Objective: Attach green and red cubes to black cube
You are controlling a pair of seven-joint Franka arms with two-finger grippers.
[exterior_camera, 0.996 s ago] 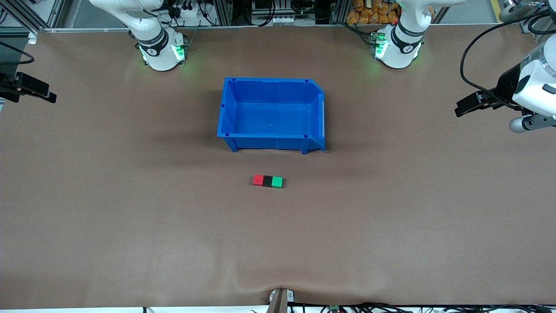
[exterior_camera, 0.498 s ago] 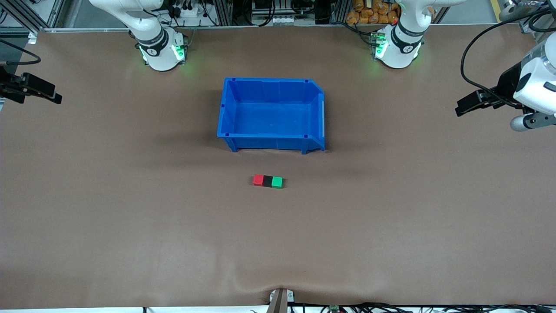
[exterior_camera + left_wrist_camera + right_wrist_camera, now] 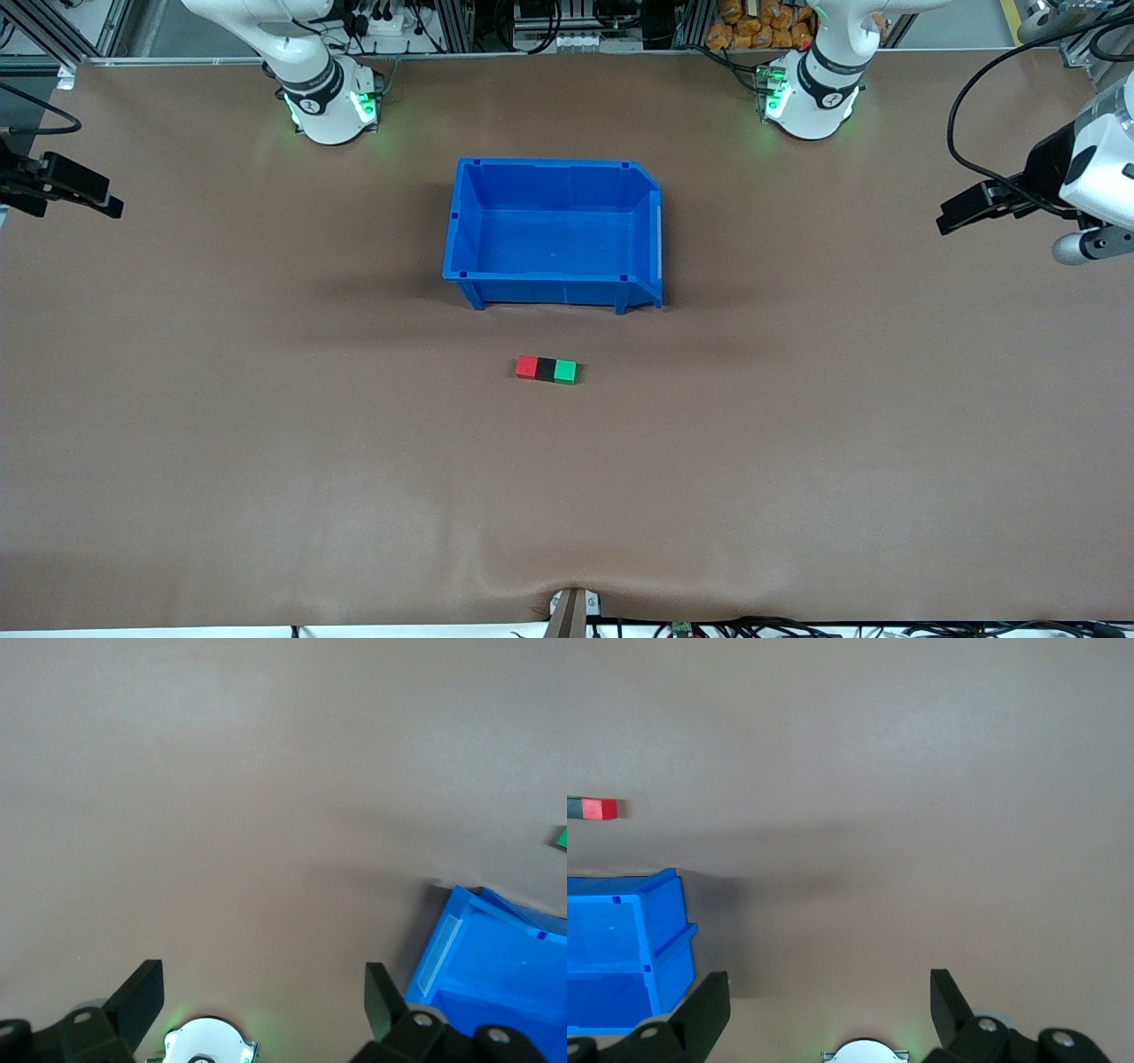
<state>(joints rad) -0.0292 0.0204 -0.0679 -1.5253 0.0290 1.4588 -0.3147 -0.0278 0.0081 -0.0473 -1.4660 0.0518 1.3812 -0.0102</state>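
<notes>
Joined in one short row on the brown table [image 3: 266, 461]: red cube [image 3: 527, 367] at the right arm's end, black cube [image 3: 546, 369] in the middle, green cube [image 3: 565, 371] at the left arm's end, each touching its neighbour. Sits near the middle of the surface, well apart from every edge, a little nearer the front camera than the blue bin [image 3: 461, 221]. Bin upright, standing between the row and the edge with the robot bases.

Left gripper [image 3: 961, 215] up in the air over the table's edge at the left arm's end, well apart from the cubes, jaws spread wide with nothing between them; fingers [image 3: 142, 997] seen parted over bare tabletop in the left wrist view. Right gripper [image 3: 66, 197] up over the edge at the right arm's end, likewise wide and empty, fingers [image 3: 709, 1010] parted in the right wrist view.
</notes>
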